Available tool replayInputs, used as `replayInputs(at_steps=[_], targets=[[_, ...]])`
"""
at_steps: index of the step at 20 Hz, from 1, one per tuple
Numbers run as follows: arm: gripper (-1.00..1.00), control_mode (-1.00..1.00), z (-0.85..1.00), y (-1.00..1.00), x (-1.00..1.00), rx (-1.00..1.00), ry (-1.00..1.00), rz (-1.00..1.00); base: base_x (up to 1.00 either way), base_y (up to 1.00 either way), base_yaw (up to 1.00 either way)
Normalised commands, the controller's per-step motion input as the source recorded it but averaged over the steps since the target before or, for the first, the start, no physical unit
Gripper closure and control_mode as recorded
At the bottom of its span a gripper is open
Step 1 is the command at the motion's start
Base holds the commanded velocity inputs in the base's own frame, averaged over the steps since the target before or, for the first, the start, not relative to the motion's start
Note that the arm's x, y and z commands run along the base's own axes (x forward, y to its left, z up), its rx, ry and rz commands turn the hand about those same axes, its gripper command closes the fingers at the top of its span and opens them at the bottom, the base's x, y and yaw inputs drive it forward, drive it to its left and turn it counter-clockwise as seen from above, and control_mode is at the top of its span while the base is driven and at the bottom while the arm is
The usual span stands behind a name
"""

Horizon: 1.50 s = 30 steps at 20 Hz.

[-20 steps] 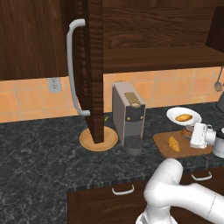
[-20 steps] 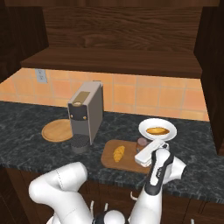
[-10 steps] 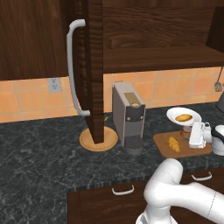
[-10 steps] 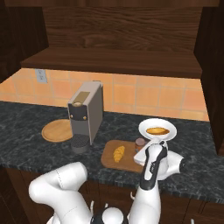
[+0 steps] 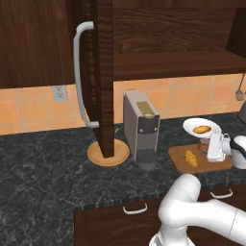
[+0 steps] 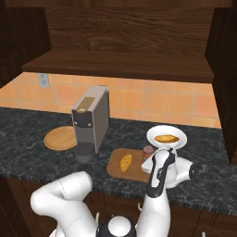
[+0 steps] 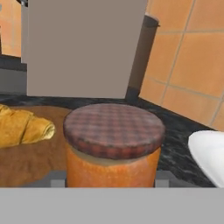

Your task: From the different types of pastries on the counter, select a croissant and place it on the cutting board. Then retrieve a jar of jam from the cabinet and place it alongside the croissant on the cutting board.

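On the cutting board (image 5: 204,163) I see the croissant (image 5: 190,158) placed; my tool (image 7: 111,186) pinches the jam jar (image 7: 112,146) beside it, release remaining.

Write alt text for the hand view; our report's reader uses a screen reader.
An orange jar of jam with a checked lid stands upright on the brown cutting board, close to the camera. A golden croissant lies on the board to its left, the grey coffee machine stands behind, and a white plate edges in at right.

On the brown cutting board (image 6: 132,172) right of the grey coffee machine (image 6: 91,118), the ridged golden croissant (image 6: 125,162) lies flat, the upright orange jam jar (image 7: 112,146) with checked lid just beside it.
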Motion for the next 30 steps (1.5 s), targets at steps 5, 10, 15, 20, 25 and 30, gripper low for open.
replayInputs(at_steps=[5, 10, 15, 20, 25, 30], targets=[[-1.0, -1.0, 0.0, 0.0, 0.0, -0.01, 0.0, 0.0, 0.0, 0.0, 0.0], [-1.0, -1.0, 0.0, -0.3, -0.02, 0.0, -0.04, 0.0, 0.0, 0.0, 0.0], [-1.0, -1.0, -0.05, -0.28, -0.16, 0.0, -0.07, 0.02, 0.0, 0.0, 0.0], [-1.0, -1.0, -0.02, -0.76, -0.02, -0.14, 0.0, 0.0, 0.0, 0.0, 0.0], [-1.0, -1.0, -0.03, -1.0, 0.01, -0.19, 0.0, 0.0, 0.0, 0.0, 0.0], [-1.0, -1.0, -0.39, -1.0, -0.31, 0.0, 0.01, -0.19, 0.0, 0.0, 0.0]])
